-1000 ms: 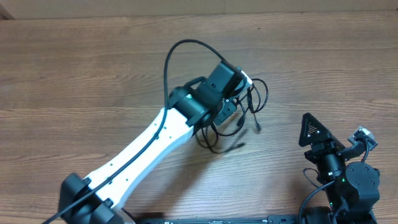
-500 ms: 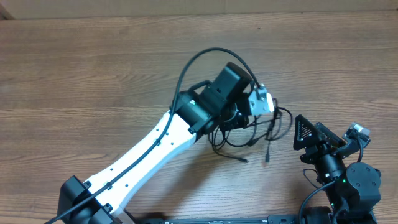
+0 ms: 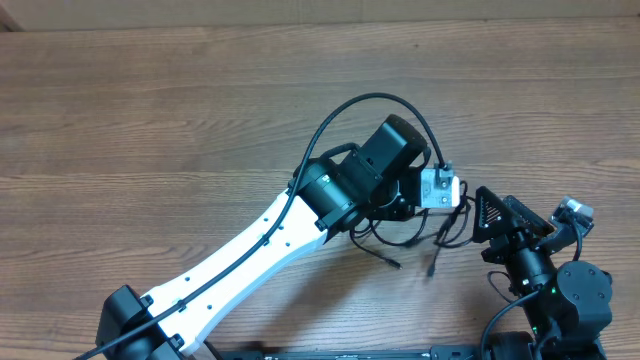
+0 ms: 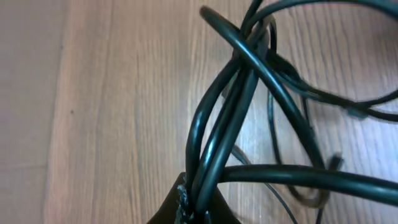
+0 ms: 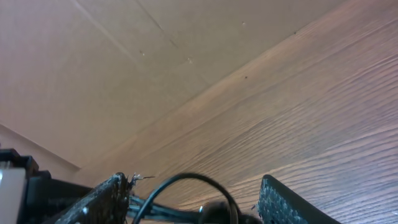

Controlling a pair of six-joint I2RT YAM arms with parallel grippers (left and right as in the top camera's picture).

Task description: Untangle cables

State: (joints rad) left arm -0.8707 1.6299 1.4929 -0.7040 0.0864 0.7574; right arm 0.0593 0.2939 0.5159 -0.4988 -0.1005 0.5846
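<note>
- Cables (image 4: 230, 124): a tangled black bundle, pinched together at one point, with loose plug ends hanging above the wooden table (image 3: 150, 120) between both arms.
- Left gripper (image 4: 194, 208): clamped on the bundle.
- Right gripper (image 5: 199, 198): fingers spread apart, just beside the tangle.

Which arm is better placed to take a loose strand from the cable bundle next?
Right, probably: the right gripper is open beside the cables, while the left gripper is shut on them.
</note>
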